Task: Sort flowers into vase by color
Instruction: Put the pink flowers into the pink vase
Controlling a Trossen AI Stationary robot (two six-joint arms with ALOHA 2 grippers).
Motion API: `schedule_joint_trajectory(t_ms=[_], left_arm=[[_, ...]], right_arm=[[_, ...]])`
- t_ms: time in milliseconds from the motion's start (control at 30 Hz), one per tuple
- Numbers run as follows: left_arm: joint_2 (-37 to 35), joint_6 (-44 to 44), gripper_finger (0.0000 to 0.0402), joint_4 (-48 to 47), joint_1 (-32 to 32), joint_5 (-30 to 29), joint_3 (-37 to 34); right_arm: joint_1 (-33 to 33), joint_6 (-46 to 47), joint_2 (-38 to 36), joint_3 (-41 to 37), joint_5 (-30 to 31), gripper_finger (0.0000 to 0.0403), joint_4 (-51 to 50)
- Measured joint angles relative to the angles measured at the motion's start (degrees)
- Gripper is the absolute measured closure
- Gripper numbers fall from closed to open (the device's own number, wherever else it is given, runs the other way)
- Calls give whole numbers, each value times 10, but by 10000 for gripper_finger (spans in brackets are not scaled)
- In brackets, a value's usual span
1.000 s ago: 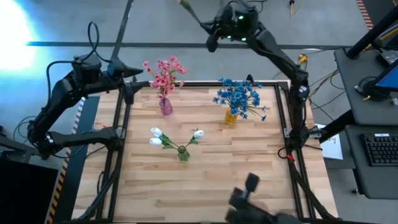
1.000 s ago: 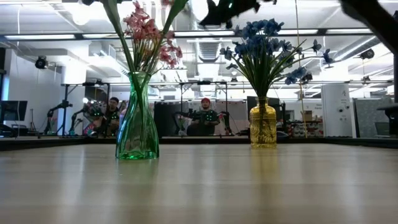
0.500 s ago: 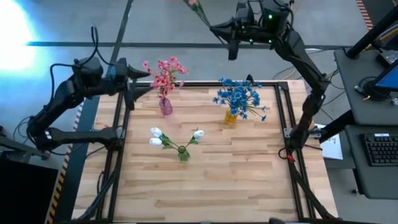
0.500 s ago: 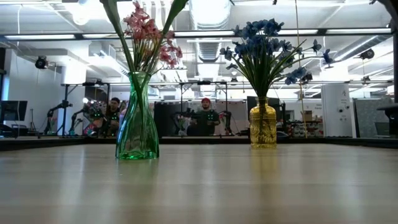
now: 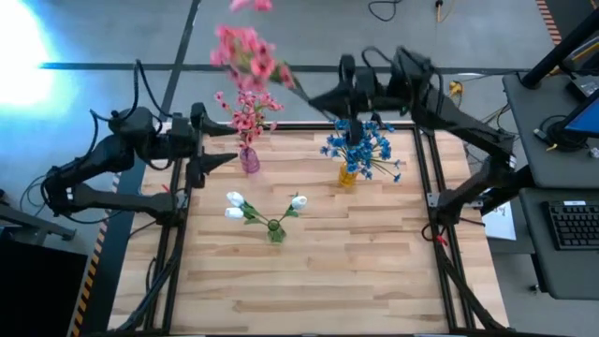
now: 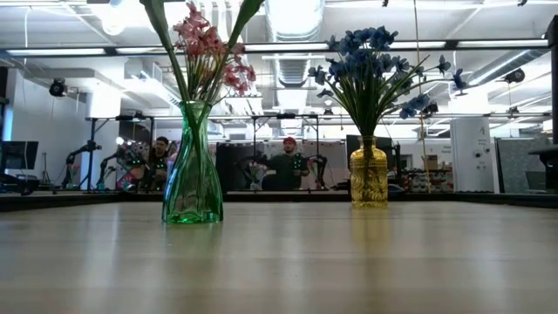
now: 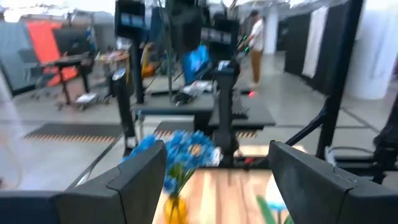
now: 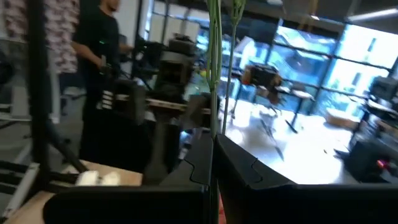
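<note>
Pink sprig [image 5: 245,51] held aloft by the right claw [image 5: 329,99], fingers closed flat on the thin green stem [image 8: 214,68]. Seen from overhead, the stem runs from the claw up and leftward to the blossoms, which hang beyond the tabletop's [image 5: 356,271] far edge, above and slightly behind the pink bunch [image 5: 246,112] already standing in its vase [image 5: 250,160].

Key relation: the target vase lies to the left of the right claw and nearer the camera side than the blossoms. The sprig's long axis is strongly tilted, blossom end leading toward the vase, while the cut end sits at the claw. In my judgement the stem must be swung closer to upright, cut end down over the vase mouth, before lowering.

Left claw [image 5: 211,139] stands wide and empty at the far-left corner, just beside the pink vase; it is the nearer arm to the vase but carries nothing.

Blue bunch [image 5: 360,145] in the yellow vase [image 5: 347,176] sits directly below the right arm. White flowers [image 5: 265,211] stand mid-tabletop, well apart from both.
</note>
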Motion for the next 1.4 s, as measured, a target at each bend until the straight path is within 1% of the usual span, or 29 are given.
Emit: schedule_joint_trajectory(t_ms=[67, 200, 300, 367, 567, 833, 1033, 1233, 1400], left_arm=[[2, 0, 134, 37, -17, 0, -12], [14, 6, 134, 137, -49, 0, -41], [33, 17, 134, 187, -64, 0, -50], [50, 19, 134, 209, -71, 0, -51], [106, 20, 134, 287, -87, 15, -51], [150, 17, 134, 376, -87, 15, -50], [176, 15, 134, 436, -87, 15, -50], [223, 15, 134, 533, -87, 12, -50], [245, 19, 134, 584, -86, 11, -50]], right_arm=[[19, 5, -27, -64, 9, 394, 57], [58, 2, -64, -164, 65, 394, 143], [81, 3, -72, -213, 72, 394, 185], [94, 9, -72, -229, 73, 394, 210], [119, 10, -60, -227, 74, 394, 222], [138, 2, -57, -227, 75, 394, 221], [140, 2, -56, -227, 76, 394, 222], [140, 5, -56, -227, 76, 394, 231], [140, 14, -56, -227, 76, 394, 229]])
